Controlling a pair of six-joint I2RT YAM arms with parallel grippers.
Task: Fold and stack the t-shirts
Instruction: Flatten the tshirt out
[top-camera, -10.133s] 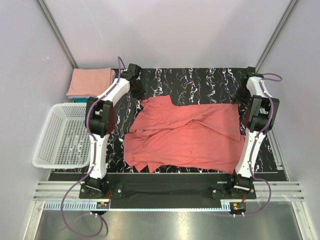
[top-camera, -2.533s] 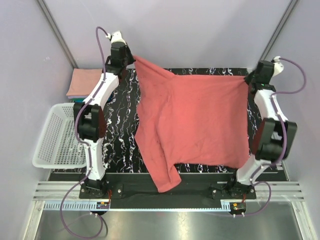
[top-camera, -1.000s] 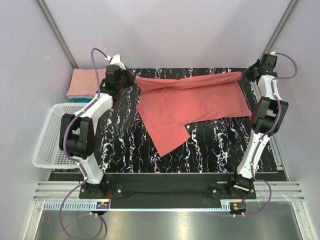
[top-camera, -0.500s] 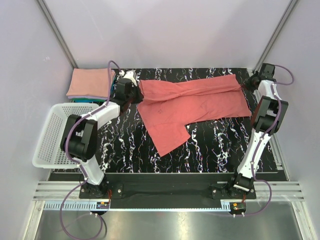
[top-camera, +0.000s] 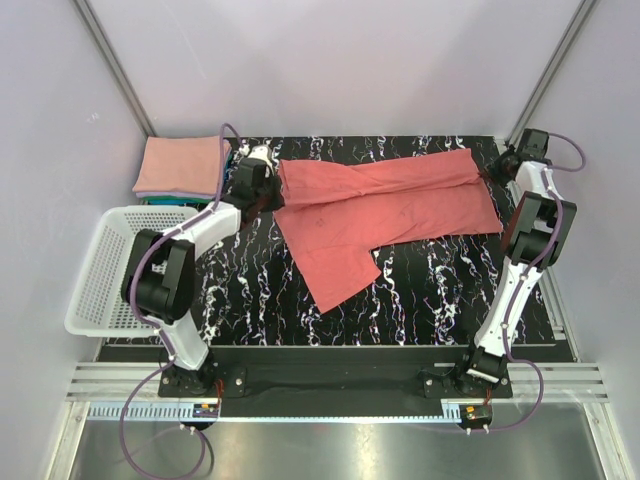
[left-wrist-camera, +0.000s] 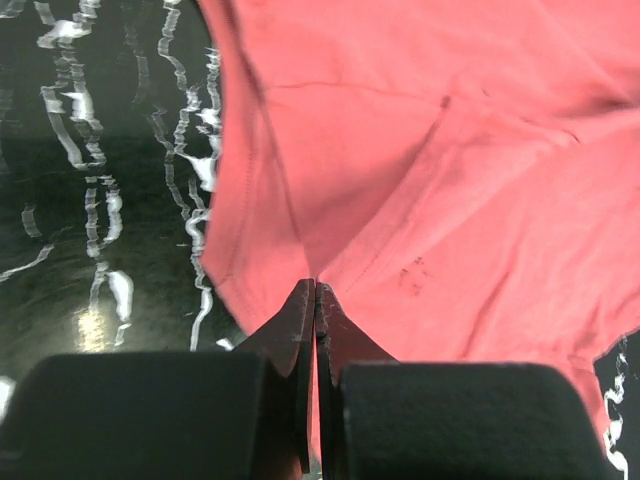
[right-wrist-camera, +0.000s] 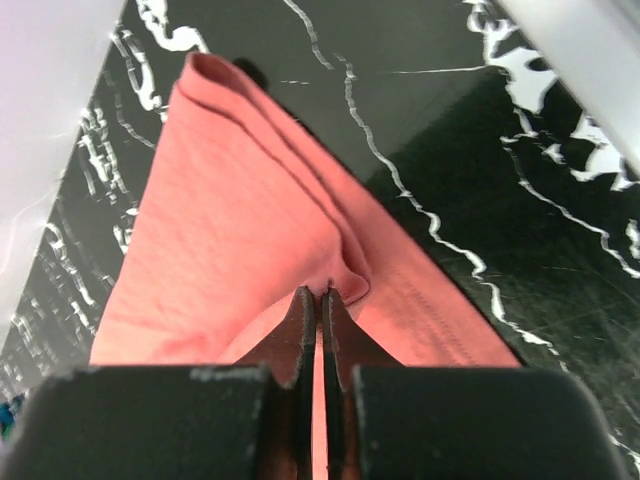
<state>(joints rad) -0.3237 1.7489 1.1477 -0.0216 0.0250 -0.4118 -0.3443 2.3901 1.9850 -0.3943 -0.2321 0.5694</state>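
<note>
The limp, light coral-red cloth t-shirt (top-camera: 385, 205) lies stretched on the black marbled bench (top-camera: 440, 290) between the hands. The left hand (left-wrist-camera: 315, 292) and right hand (right-wrist-camera: 320, 296) each pinch an edge fold tight at their tips. It looks likely to sag and drag, so seamed edges should hold best.

Your left gripper (left-wrist-camera: 315, 292) sits low near the far-left corner of the table (top-camera: 430, 290), your right gripper (right-wrist-camera: 320, 295) by the far-right corner (both arms reach well forward). Each has its fingers pinched tight on the coral-red t-shirt (top-camera: 390, 205).
</note>
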